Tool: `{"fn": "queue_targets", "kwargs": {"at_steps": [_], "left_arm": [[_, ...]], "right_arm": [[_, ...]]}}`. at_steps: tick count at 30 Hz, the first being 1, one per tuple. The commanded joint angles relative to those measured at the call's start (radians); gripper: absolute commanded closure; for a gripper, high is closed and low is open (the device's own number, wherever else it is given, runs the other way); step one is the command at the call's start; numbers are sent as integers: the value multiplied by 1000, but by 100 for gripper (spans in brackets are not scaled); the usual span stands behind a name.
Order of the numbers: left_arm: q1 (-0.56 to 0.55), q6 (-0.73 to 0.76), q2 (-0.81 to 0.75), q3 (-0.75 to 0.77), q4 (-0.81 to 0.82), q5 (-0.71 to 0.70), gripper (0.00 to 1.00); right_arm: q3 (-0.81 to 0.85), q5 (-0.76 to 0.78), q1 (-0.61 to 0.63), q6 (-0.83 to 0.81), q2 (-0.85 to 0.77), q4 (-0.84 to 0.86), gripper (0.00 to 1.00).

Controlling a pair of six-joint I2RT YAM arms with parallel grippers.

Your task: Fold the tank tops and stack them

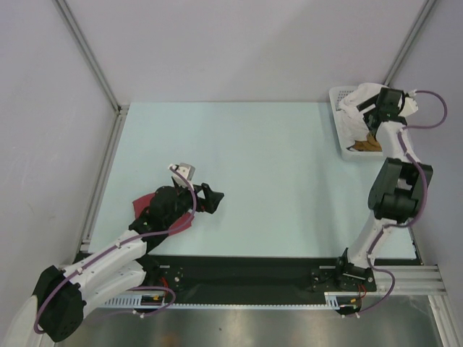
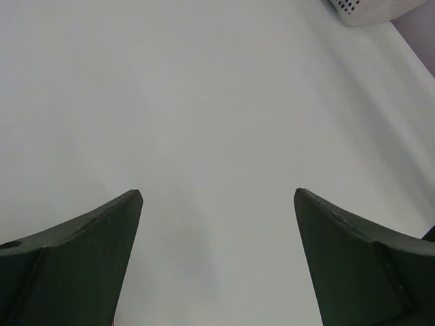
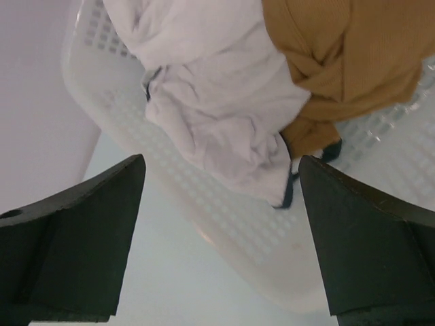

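Top external view: dark red tank top [image 1: 139, 207] lies folded well left of basket [image 1: 336, 95], partly under left arm [image 1: 108, 256]. Left gripper [image 2: 217, 193] spread wide, empty. Right gripper [image 3: 221, 163] spread above basket; tan-brown tank top [image 3: 340, 61] inside, bunched beside white cloth [image 3: 217, 115]. Folding and stacking the tan-brown one both remain.

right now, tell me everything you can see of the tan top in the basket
The tan-brown tank top is a soft, fine-ribbed knit, bunched and twisted into folds rather than laid flat, so its straps and neck cannot be made out. It lies inside the white mesh basket, pressed against a crumpled white cloth with dark trim. The right gripper hangs open over the basket, not gripping it.
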Motion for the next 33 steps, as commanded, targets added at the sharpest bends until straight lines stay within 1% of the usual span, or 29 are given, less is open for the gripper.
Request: {"fn": "queue_targets", "kwargs": {"at_steps": [1, 2, 3, 4, 5, 6, 7, 9, 13, 16, 17, 18, 19, 20, 21, 22, 24, 26, 27, 28, 30, 32, 33], "left_arm": [[-4, -19, 0, -3, 55, 36, 0], [-4, -18, 1, -6, 59, 36, 0], [-4, -16, 1, -9, 61, 31, 0], [-4, -18, 3, -7, 56, 28, 0], [-4, -16, 6, -6, 55, 19, 0], [-4, -16, 9, -6, 56, 24, 0], [-4, -16, 12, -7, 61, 25, 0], [-4, -18, 20, -1, 58, 30, 0], [-4, -19, 29, 2, 58, 34, 0], [-4, -18, 30, 5, 52, 27, 0], [-4, -18, 29, 7, 50, 27, 0], [-4, -15, 29, 5, 50, 25, 0], [-4, -16, 29, 7, 46, 22, 0], [-4, -15, 29, 8, 44, 19, 0], [-4, -15, 29, 8, 44, 16, 0], [-4, -13, 30, 8, 43, 14, 0], [-4, -12, 38, 10, 41, 7, 0], [-4, -12, 41, 11, 42, 10, 0], [-4, -12, 44, 13, 41, 10, 0], [-4, -10, 44, 13, 42, 10, 0], [-4, -10, 44, 13, 41, 7, 0], [-4, -12, 38, 14, 39, 7, 0], [-4, -12, 35, 14, 38, 7, 0]], "right_arm": [[252, 1, -21, 94, 180, -5, 0], [302, -22, -21, 102, 227, -15, 0], [417, -31, -23, 117, 271, -26, 0], [478, -27, -26, 126, 375, -84, 0], [548, -22, -27, 131, 419, -110, 0], [657, -19, -27, 134, 471, -135, 0], [711, -11, -29, 145, 552, -188, 0], [780, -22, -32, 172, 620, -207, 0], [741, -45, -39, 295, 692, -172, 0], [728, -34, -36, 321, 718, -135, 3], [742, -36, -32, 309, 735, -123, 8], [753, -45, -30, 297, 746, -106, 20], [776, -59, -30, 289, 758, -102, 24], [823, -71, -29, 274, 776, -106, 31], [843, -91, -29, 257, 807, -95, 55], [862, -155, -30, 239, 824, -70, 70], [908, -186, -27, 199, 839, -75, 100], [884, -171, -20, 151, 803, -45, 100], [827, -156, -12, 95, 771, -26, 100], [784, -121, -6, 73, 704, 22, 100], [692, -97, -6, 19, 631, 69, 100], [663, -106, -16, -5, 553, 113, 100], [659, -122, -19, -15, 539, 121, 98]]}}
